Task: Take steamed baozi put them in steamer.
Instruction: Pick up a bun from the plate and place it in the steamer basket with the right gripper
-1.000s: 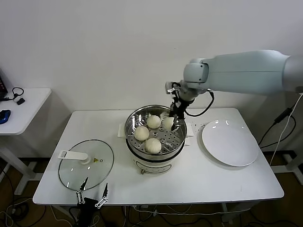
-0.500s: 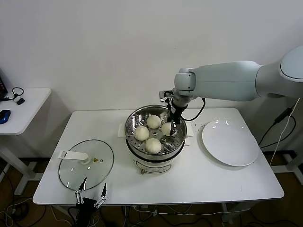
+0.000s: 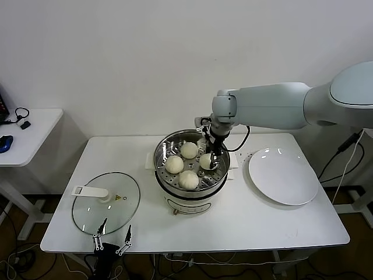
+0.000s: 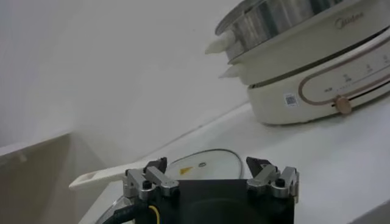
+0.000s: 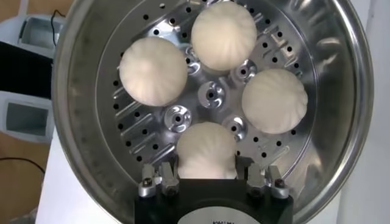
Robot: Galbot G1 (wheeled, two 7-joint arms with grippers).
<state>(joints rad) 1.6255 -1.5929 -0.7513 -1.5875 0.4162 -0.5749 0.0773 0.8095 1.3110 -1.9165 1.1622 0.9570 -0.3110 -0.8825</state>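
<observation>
Inside the round shiny stainless-steel steamer [image 5: 341, 109], my right pincer [image 5: 207, 173] grips the fourth round cream-white baozi [image 5: 207, 149] just over the perforated floor.

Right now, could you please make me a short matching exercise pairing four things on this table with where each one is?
Things:
1. fourth baozi
2. glass lid
3. plate
4. left gripper

Places:
A. lying flat at the table's left front
B. inside the steamer, between the right gripper's fingers
C. parked at the table's front edge
D. right of the steamer, with nothing on it

Pairs: 1-B, 2-A, 3-D, 4-C
</observation>
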